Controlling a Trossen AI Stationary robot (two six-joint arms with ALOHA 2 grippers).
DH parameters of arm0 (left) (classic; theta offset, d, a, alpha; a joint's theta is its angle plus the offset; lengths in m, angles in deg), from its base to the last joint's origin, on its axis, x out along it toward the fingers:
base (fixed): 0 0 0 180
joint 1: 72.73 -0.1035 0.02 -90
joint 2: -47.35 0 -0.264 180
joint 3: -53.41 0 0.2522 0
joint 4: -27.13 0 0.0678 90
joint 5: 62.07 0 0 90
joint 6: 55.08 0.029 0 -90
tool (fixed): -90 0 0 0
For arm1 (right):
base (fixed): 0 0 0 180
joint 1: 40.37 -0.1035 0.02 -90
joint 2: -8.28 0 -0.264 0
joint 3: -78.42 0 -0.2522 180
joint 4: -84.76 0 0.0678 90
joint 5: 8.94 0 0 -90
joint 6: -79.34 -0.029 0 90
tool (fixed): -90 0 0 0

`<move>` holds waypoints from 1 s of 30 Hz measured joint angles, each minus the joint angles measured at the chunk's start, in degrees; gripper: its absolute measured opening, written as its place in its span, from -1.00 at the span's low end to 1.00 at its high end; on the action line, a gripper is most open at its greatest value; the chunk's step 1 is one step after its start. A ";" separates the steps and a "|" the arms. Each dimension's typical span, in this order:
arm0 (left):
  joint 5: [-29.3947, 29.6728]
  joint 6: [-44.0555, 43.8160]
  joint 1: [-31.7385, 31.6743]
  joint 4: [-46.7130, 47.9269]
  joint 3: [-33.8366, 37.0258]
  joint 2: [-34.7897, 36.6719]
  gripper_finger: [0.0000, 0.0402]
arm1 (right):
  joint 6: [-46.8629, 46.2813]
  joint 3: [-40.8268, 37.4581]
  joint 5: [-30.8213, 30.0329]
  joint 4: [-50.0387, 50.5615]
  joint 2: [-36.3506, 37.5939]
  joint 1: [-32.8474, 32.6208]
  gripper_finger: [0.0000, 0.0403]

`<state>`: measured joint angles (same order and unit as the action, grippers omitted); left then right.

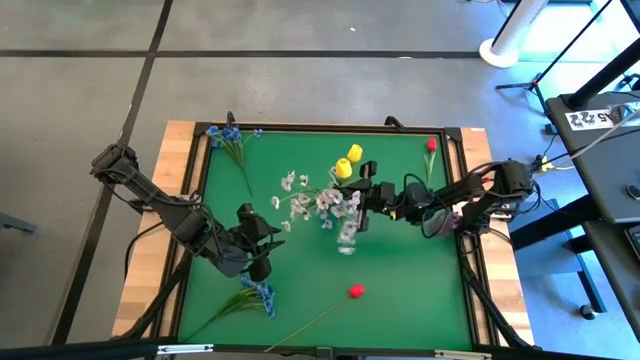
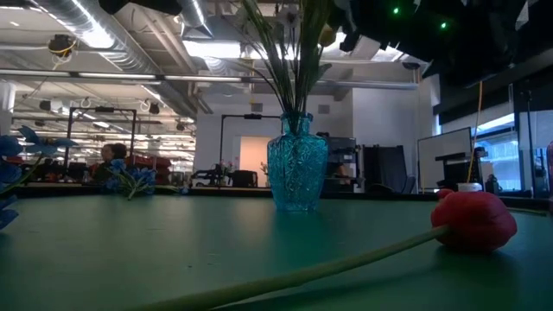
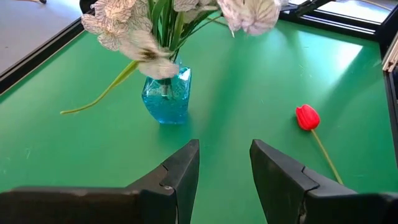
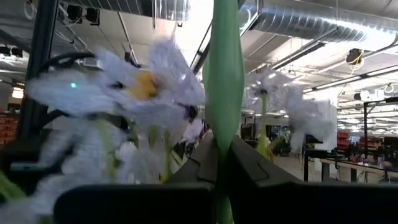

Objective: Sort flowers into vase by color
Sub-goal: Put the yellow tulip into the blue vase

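Note:
A blue glass vase [image 1: 346, 241] [image 2: 296, 173] [image 3: 166, 98] stands mid-table and holds white blossom sprigs [image 1: 308, 200] [image 3: 144, 46]. Two yellow tulips [image 1: 349, 160] show just far of them. My right gripper [image 1: 362, 197] [image 4: 222, 146] hovers above the vase, shut on a green stem. My left gripper [image 1: 262, 264] [image 3: 224, 163] is open, left of the vase and high over the mat, holding nothing. One red tulip [image 1: 354, 291] [image 2: 473, 220] lies flat near the front edge. Another red tulip [image 1: 431, 145] lies at the far right. My right gripper pinches a thick green flower stem [image 4: 222, 93] between its two fingers [image 4: 249, 165], which lie across it. The stem stands upright among the white blossoms [image 4: 124, 87] above the vase. Its blossom and its lower end are outside the wrist view.
Blue sprigs lie at the far left corner [image 1: 228, 135] [image 2: 130, 177] and near the front left [image 1: 256, 296]. A raised black frame [image 1: 200, 180] borders the green mat. Open mat lies right of the vase [image 1: 420, 270].

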<state>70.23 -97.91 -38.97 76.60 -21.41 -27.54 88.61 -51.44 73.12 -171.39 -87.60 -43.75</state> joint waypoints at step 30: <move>-0.02 -0.26 0.00 1.28 0.00 0.00 -0.30 | -2.84 2.43 -6.98 47.07 18.08 -4.78 0.01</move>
<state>70.21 -98.17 -38.97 77.88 -21.41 -27.54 85.77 -49.01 66.13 -124.32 -69.53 -48.53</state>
